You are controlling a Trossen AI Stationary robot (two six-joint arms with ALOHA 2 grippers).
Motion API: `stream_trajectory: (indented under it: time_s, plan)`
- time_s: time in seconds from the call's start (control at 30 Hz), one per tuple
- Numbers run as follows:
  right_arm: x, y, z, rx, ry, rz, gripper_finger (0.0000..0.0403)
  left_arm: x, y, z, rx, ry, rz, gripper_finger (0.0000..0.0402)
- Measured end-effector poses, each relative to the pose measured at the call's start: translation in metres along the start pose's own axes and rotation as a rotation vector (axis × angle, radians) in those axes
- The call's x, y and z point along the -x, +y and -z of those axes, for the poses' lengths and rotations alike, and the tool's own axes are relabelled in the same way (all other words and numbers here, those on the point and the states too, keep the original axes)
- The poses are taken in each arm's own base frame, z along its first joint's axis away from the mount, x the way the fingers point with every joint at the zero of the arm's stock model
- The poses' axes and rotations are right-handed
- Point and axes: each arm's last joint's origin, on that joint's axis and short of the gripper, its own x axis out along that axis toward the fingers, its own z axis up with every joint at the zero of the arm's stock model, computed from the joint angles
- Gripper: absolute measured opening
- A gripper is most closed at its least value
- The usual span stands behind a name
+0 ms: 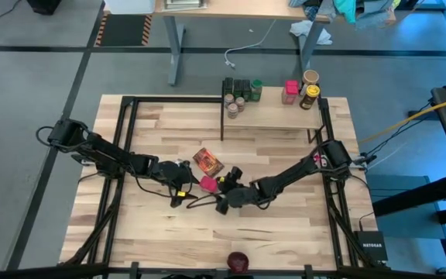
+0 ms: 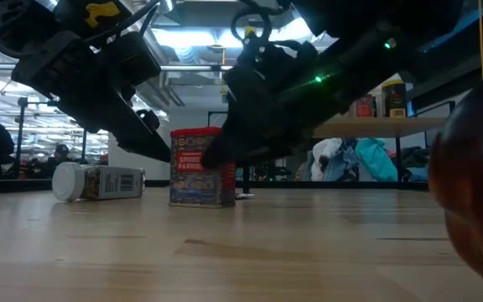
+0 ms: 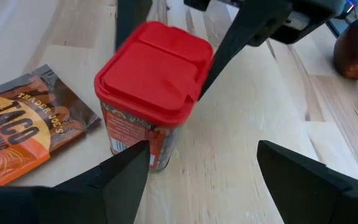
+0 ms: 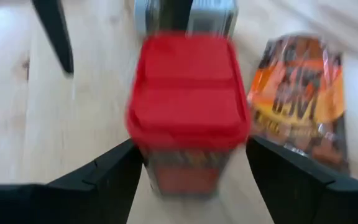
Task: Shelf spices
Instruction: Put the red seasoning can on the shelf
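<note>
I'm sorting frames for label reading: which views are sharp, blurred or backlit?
Left wrist view: sharp, the taco packet print is readable beside the red-lidded tin. Right wrist view: blurred, the tin's lid and packet lettering are smeared. Low view: arms are dark silhouettes against bright ceiling lights, and a dark red thing is out of focus close to the lens.

One red-lidded tin (image 3: 149,93), one taco packet (image 3: 23,134)

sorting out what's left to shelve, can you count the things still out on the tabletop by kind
red-lidded tin: 1
taco seasoning packet: 1
white-capped bottle, lying on its side: 1
dark red round object: 1
total: 4
</note>
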Motion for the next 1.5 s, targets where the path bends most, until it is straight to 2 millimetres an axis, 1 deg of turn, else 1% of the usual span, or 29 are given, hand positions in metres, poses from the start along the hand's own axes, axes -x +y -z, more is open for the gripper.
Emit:
stream_trajectory:
  time_s: [0.17,0.23,0.3,0.47,0.57,0.63,0.7,0.77,0.93,1.07,1.2,1.3,1.4,1.5]
  plan:
    - [-0.001,0.001,-0.007,0.034,-0.062,-0.016,0.0291,0.000,0.000,0.000,0.001,0.000,0.000,0.0290]
    - [-0.001,0.002,-0.007,0.050,-0.062,-0.022,0.0285,0.000,0.000,0.000,0.001,0.000,0.000,0.0290]
    - [-0.001,0.001,-0.007,0.054,-0.059,-0.022,0.0269,0.000,0.000,0.000,0.001,0.000,0.000,0.0290]
    - [-0.007,0.000,-0.003,0.050,-0.062,-0.020,0.0209,0.000,0.000,0.000,-0.002,0.003,-0.002,0.0290]
    - [-0.007,-0.001,-0.004,0.053,-0.061,-0.015,0.0209,0.000,0.000,0.000,-0.001,0.004,-0.005,0.0290]
    - [-0.003,0.000,-0.006,0.092,-0.062,0.015,0.0209,0.000,0.000,0.000,-0.001,-0.001,-0.003,0.0290]
    - [0.006,0.000,-0.009,0.136,-0.070,0.083,0.0209,0.000,0.000,0.000,-0.001,-0.002,-0.001,0.0290]
    - [0.020,0.001,-0.016,0.167,-0.087,0.168,0.0207,0.000,0.000,0.000,-0.001,0.002,0.000,0.0290]
    - [0.062,-0.001,-0.038,0.208,-0.123,0.319,0.0206,0.000,0.000,0.000,-0.001,0.004,0.000,0.0290]
    - [0.101,-0.006,-0.061,0.188,-0.207,0.437,0.0206,0.000,0.000,0.000,0.003,0.004,0.000,0.0290]
    - [0.131,-0.025,-0.079,0.175,-0.245,0.551,0.0205,0.000,0.000,0.000,0.004,0.004,0.000,0.0290]
    - [0.148,-0.047,-0.096,0.130,-0.273,0.629,0.0205,0.000,0.000,0.000,0.006,0.005,0.000,0.0290]
    - [0.159,-0.073,-0.110,0.066,-0.276,0.686,0.0205,0.000,0.000,0.000,0.006,0.005,0.000,0.0290]
    - [0.164,-0.101,-0.119,0.001,-0.268,0.761,0.0205,0.000,0.000,0.000,0.006,0.005,0.000,0.0290]
